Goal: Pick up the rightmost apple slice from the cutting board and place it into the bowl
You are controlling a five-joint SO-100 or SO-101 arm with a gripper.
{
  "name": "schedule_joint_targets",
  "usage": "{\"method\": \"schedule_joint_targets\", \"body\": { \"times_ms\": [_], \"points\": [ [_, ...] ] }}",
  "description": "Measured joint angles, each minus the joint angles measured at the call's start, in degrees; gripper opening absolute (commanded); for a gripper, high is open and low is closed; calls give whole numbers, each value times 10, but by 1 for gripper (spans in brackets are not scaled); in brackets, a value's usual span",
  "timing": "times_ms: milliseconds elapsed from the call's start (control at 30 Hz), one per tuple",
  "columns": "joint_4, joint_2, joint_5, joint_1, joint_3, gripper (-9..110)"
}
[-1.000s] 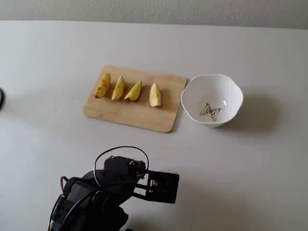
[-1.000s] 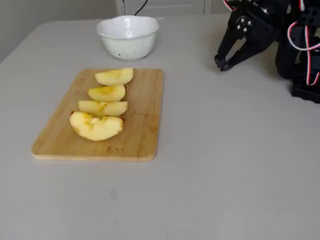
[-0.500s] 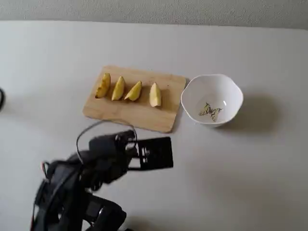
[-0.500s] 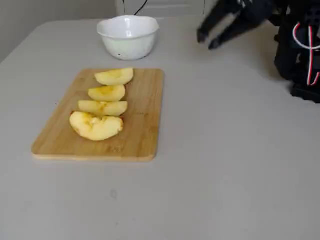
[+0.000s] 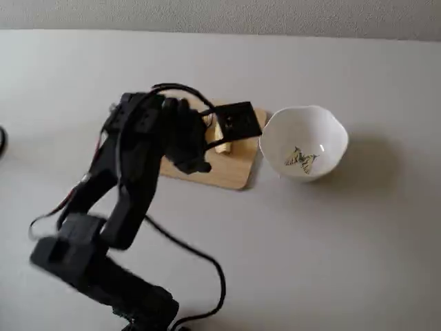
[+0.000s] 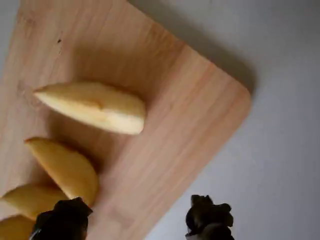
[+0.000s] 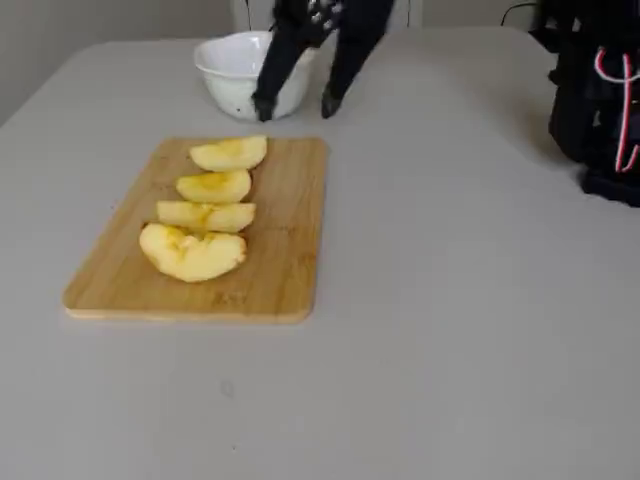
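Soft, even daylight throughout; all views slightly blurred, with a faint shadow beside the bowl (image 5: 304, 142).

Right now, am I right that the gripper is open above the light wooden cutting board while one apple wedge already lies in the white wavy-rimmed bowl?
Not quite: the white wavy-rimmed bowl is empty, showing only its butterfly motif in a fixed view. All four apple wedges, the palest apple wedge among them, lie on the light wooden cutting board. The rest holds: the gripper is open above the board.

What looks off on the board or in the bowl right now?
Nothing stands out. Four apple wedges sit in a row on the cutting board, the bowl is upright and empty, and the end effector hangs open above the board's far end.
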Motion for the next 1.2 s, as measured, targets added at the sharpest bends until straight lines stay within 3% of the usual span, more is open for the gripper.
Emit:
{"method": "schedule_joint_targets", "body": {
  "times_ms": [267, 400, 567, 967, 1200],
  "points": [
    [229, -370, 191, 27, -570, 26],
    [265, -429, 213, 0, -722, 26],
    [267, -450, 142, -34, -777, 26],
    [271, -504, -234, 30, -784, 26],
    [271, -509, -326, 67, -784, 26]
  ]
}}
